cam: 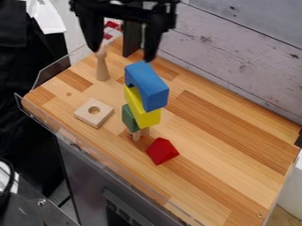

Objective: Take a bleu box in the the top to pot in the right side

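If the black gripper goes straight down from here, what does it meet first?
Likely the blue arch-shaped block, just below the gripper in the picture, but depth is unclear, so it might pass beside it.

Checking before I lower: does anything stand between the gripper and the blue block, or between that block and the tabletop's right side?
Nothing visible on either path. The blue block tops the stack, with the open gripper higher up. Toward the tabletop's right side, the red block seems off the line, nearer the camera.
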Action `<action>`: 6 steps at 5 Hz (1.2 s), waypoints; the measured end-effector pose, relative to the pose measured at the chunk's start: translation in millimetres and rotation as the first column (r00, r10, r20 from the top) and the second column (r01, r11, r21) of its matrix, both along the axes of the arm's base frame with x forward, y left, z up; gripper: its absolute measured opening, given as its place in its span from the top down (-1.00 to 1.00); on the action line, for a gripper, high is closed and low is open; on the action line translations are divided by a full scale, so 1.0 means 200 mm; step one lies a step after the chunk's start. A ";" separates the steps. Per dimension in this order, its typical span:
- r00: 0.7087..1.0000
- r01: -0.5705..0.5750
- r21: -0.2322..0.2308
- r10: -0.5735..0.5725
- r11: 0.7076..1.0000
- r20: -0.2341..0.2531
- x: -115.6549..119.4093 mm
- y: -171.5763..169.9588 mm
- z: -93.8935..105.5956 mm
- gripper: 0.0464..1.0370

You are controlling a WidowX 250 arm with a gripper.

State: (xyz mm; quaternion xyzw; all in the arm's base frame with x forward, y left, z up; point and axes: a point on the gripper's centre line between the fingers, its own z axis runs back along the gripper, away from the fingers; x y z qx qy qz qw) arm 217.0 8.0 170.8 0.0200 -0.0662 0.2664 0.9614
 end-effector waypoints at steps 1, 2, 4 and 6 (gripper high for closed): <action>0.970 -0.239 -0.066 0.241 0.969 0.035 0.01 -0.03 -0.01 -0.92; 0.913 -0.395 -0.136 0.404 0.909 0.050 0.04 -0.04 -0.02 -0.92; 0.883 -0.464 -0.165 0.469 0.870 -0.009 0.08 -0.01 -0.11 -0.92; 0.879 -0.476 -0.151 0.467 0.866 -0.096 0.11 -0.01 -0.24 -0.92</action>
